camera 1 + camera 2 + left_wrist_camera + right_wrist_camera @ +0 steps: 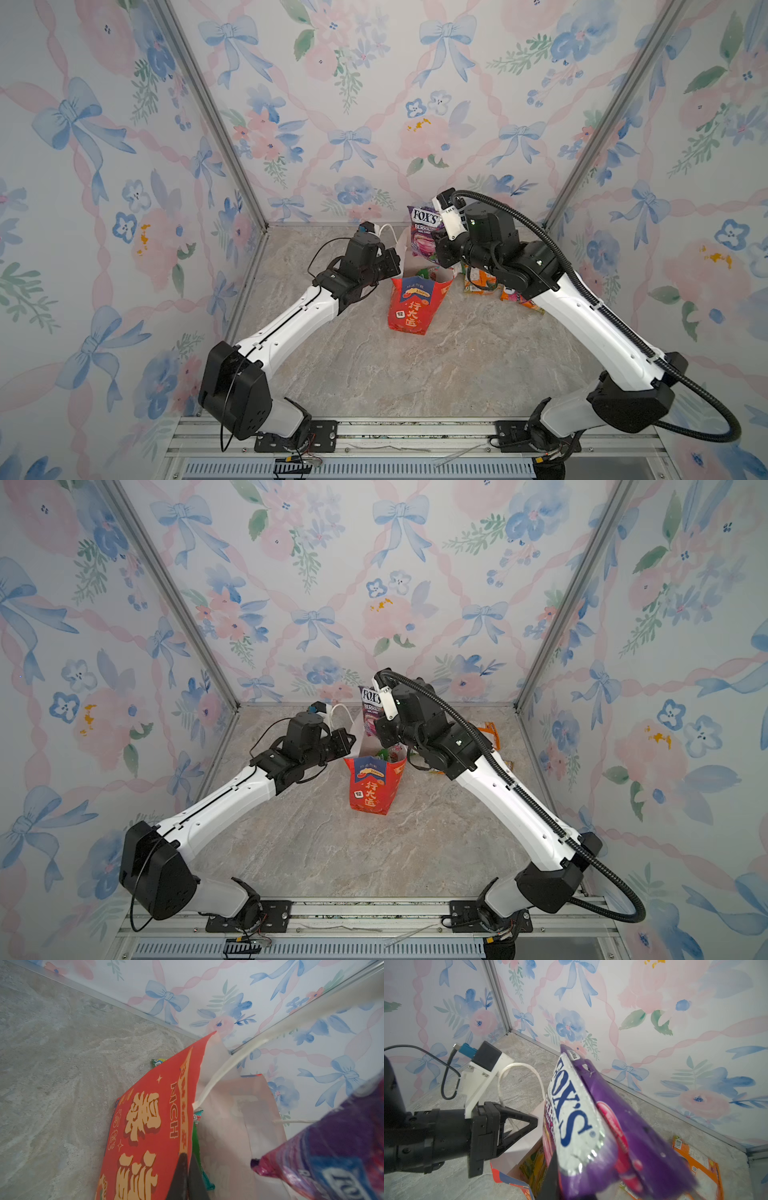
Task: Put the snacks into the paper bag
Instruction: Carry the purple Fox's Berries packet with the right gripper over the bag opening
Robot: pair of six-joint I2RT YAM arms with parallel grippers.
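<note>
1. The bench [374, 374] has a grey-beige marbled surface.
2. Walls [353, 104] on three sides carry wallpaper with blue bows, pink ribbons, and pink and blue flowers.
3. A metal corner post [208, 104] rises from each back corner of the bench.
4. A metal rail [415, 430] runs along the bench's near edge, with a slotted grille [374, 469] in front of it.

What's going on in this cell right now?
The left gripper is shut on the rim of the tall red paper bag, holding it upright and open. The right gripper is shut on a purple crinkly FOX'S plastic packet, held over the bag's open top. A green plastic packet is already inside. Orange plastic packets lie on the grey marble-look tabletop beside the bag, not yet bagged.
</note>
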